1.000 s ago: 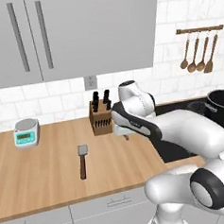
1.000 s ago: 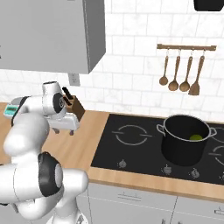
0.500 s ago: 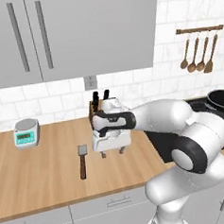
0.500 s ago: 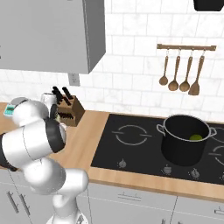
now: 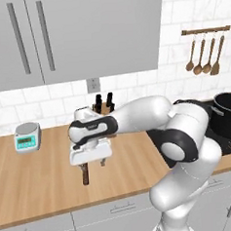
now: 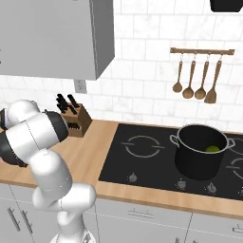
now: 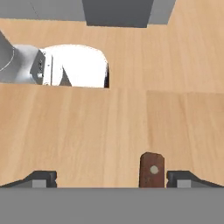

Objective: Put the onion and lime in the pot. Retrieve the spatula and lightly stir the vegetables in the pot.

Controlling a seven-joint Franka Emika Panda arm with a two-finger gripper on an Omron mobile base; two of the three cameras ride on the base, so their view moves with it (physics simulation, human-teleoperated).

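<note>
- gripper (image 5: 92,163) points down over the wooden counter (image 5: 38,176), left of the stove, hovering just above the spatula (image 5: 84,176)
- fingers spread wide, nothing between them; in the hand view the two tips sit at the far left and right of the bottom edge, gripper (image 7: 109,178)
- spatula lies flat on the counter under the hand; dark brown handle end pokes out toward the near edge in the left base view
- hand view: spatula (image 7: 152,170) handle end with a small rivet shows between the tips, closer to the right tip, not touching either as far as i can tell
- spatula's blade end is hidden by the hand, can't tell its shape
- pot (image 6: 200,156) stands on the black cooktop (image 6: 142,156), near right burner, well apart from the gripper
- lime (image 6: 212,149) visible inside the pot, against the far right wall; onion not discernible
- pot (image 5: 229,114) also at the right edge of the left base view
- knife block (image 6: 77,120) against the back wall, just behind the arm
- kitchen scale (image 5: 27,137) on the counter far left, near the wall
- utensil rack (image 6: 201,76) with wooden spoons hangs on the tile above the stove
</note>
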